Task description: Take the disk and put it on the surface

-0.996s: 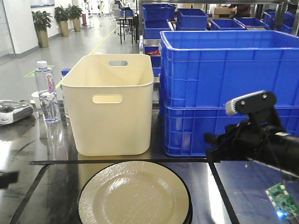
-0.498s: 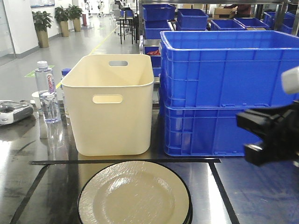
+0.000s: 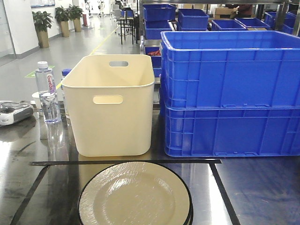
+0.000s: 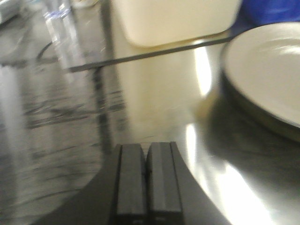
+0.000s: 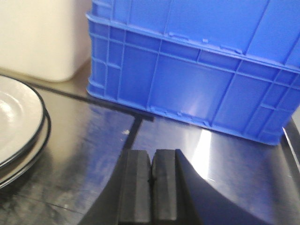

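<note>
The disk (image 3: pixel 134 197) is a cream plate with a black rim, lying on another like it at the front of the surface (image 3: pixel 248 197), a dark glossy tabletop, inside a rectangle of black tape (image 3: pixel 126 162). No gripper shows in the front view. In the left wrist view my left gripper (image 4: pixel 146 149) is shut and empty over the surface (image 4: pixel 56 140), with the disk (image 4: pixel 267 70) to its upper right. My right gripper (image 5: pixel 152 157) is also shut and empty, above the surface (image 5: pixel 93 140), with the stacked disk (image 5: pixel 16 117) to its left.
A cream bin (image 3: pixel 110 108) stands just behind the tape line. Two stacked blue crates (image 3: pixel 229 93) fill the back right. A water bottle (image 3: pixel 47 91) and a grey device (image 3: pixel 11 112) sit at the back left.
The right arm, at mid-height at the right of the front view a second ago, has swung right and out of that view. A dark sliver at the left edge is also gone. The disk has not moved.
</note>
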